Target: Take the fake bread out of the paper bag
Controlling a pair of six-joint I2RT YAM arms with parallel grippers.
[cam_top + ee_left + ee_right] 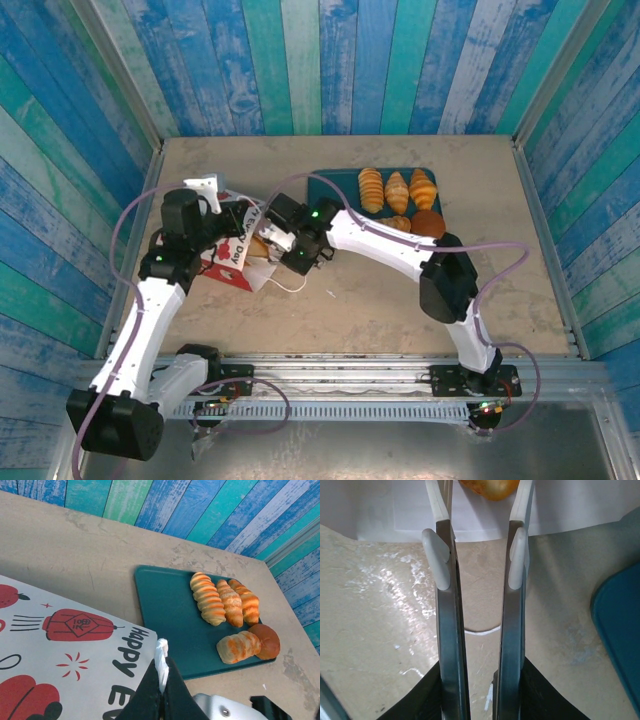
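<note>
Left gripper (162, 675) pinches the white edge of the paper bag (75, 645), lying left of centre on the table (380, 300). Right gripper (481, 510), fingers narrowly parted, flanks one fake bread (487, 487) at the bag's mouth; whether it grips cannot be told. Five more pieces sit on the teal tray (165, 610), far right of the bag.

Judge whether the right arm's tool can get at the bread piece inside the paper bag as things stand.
Probably yes: the right tool reaches into the open paper bag, the bread piece sits unblocked between its fingertips, and the left tool pinches the bag's edge.
</note>
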